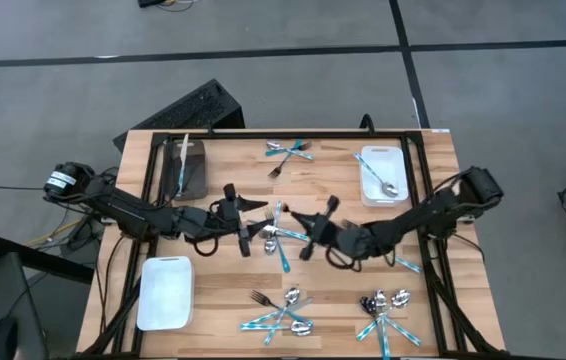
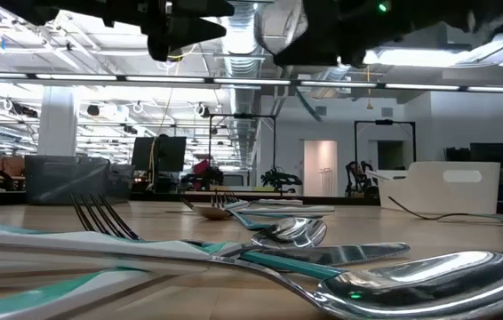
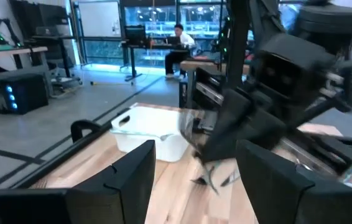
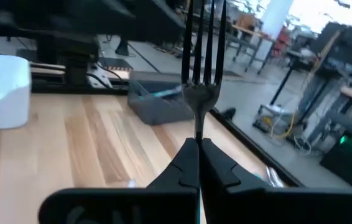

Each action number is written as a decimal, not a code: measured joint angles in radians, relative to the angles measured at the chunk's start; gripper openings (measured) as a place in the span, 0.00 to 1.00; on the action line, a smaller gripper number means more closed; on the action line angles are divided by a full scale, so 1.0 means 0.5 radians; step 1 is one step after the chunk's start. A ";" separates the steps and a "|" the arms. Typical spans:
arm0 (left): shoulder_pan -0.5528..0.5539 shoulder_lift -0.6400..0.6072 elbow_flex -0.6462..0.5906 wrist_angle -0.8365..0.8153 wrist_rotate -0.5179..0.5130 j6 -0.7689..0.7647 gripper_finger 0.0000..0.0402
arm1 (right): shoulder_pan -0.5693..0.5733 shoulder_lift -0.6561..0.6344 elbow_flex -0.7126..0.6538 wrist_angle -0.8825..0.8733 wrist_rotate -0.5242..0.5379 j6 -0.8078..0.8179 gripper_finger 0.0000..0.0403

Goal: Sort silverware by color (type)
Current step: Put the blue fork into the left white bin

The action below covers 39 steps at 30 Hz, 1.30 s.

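While most silverware [image 1: 281, 318] lies unsorted, we carry on.
Our right tool [image 4: 196, 163] pinches a fork [image 4: 202, 62]; our left tool [image 3: 194, 180] is spread; one of the three bins is empty.

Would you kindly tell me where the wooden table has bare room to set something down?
Bare wood lies between the dark grey bin and the silverware heap at the far edge. The centre and the near-right edge are crowded.

Shiny silver metal fork [image 4: 201, 74]: upright, tines up, clamped in the right tool [image 4: 198, 163] mid-table.
Teal-handled and silver silverware clusters [image 1: 288, 312]: scattered near, far and centre on the table.
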 joint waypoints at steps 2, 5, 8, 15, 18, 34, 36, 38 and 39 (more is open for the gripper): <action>0.013 -0.001 0.000 0.023 0.021 0.006 0.52 | 0.000 0.085 0.111 -0.003 0.023 -0.063 0.05; 0.017 0.000 0.000 0.022 0.024 0.009 0.52 | -0.002 0.198 0.260 -0.007 0.093 -0.145 0.05; 0.014 0.001 0.000 0.016 0.051 0.014 0.52 | -0.007 0.276 0.367 -0.010 0.137 -0.175 0.05; -0.010 0.001 0.000 -0.005 -0.165 -0.016 0.45 | -0.015 0.325 0.425 -0.027 0.193 -0.180 0.05; -0.017 0.001 0.000 -0.015 -0.293 -0.002 0.30 | -0.007 0.325 0.425 -0.037 0.193 -0.180 0.06; -0.230 -0.495 0.513 -2.169 -0.352 -0.434 0.00 | 0.057 0.167 0.426 -0.470 0.084 0.267 0.25; -0.256 -0.542 0.742 -2.885 -0.006 -0.885 0.00 | 0.056 0.145 0.426 -0.552 0.079 0.390 0.25; -0.309 -0.556 0.906 -3.430 0.327 -1.281 0.00 | 0.051 0.139 0.426 -0.624 0.079 0.465 0.25; -0.358 -0.560 0.959 -3.643 0.413 -1.463 0.00 | 0.047 0.142 0.426 -0.638 0.079 0.490 0.25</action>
